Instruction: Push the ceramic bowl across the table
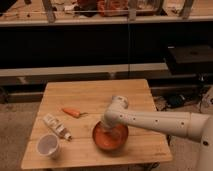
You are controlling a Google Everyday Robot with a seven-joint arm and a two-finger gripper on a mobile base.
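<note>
The orange-red ceramic bowl (110,139) sits on the light wooden table (95,95), near the front edge and right of centre. My white arm reaches in from the right and bends down at its wrist (118,106). My gripper (111,129) hangs from the wrist and reaches into the bowl at its far inner side. The arm covers part of the bowl's far rim.
An orange carrot (73,113) lies left of the bowl. A white bottle (56,126) lies on its side at the front left, with a small white cup (47,146) before it. Dark shelving stands behind the table, and a dark box (190,57) is at the right.
</note>
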